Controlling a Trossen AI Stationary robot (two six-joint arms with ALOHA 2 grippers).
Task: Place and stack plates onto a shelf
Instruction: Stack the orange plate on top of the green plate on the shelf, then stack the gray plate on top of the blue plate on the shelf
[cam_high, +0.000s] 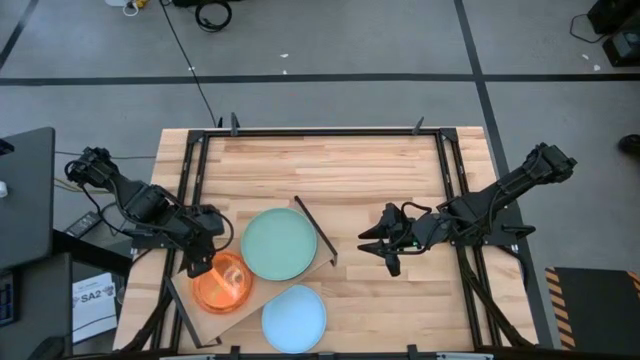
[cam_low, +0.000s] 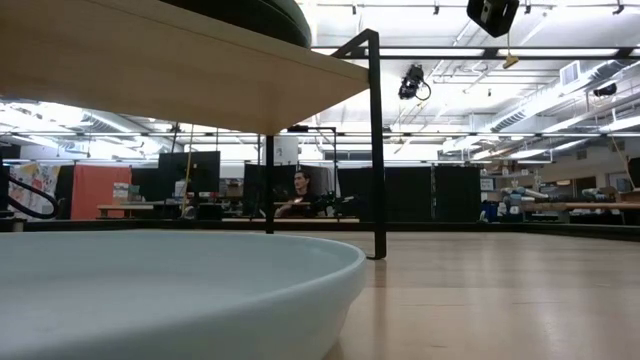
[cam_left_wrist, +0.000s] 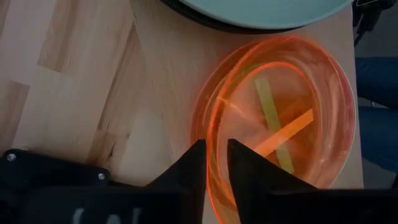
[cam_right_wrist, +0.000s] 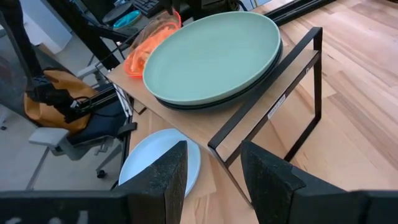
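The pale wooden shelf (cam_high: 205, 318) stands on black bar legs (cam_right_wrist: 311, 93) on the table's near left. A mint-green plate (cam_high: 279, 243) lies on a black plate (cam_right_wrist: 252, 84) on the shelf board. Beside them is a translucent orange plate (cam_high: 222, 282), with my left gripper (cam_high: 203, 265) shut on its rim. A light-blue plate (cam_high: 294, 318) rests flat on the tabletop next to the shelf and fills the low view's foreground (cam_low: 180, 290). My right gripper (cam_high: 378, 245) hovers open to the right of the shelf's frame, touching nothing. My left gripper (cam_left_wrist: 215, 146) pinches the orange plate's rim (cam_left_wrist: 211, 186) between its two fingers, one finger inside the plate and one outside. It comes at it from the table's left side, slanting down. In the right wrist view the orange plate (cam_right_wrist: 152, 37) sits tilted above the shelf board.
Black frame rails run along the table's left, right and far sides (cam_high: 450, 170). Bare wooden tabletop (cam_high: 380, 170) lies beyond and to the right of the shelf. A person (cam_low: 300, 190) sits far off in the room behind the table.
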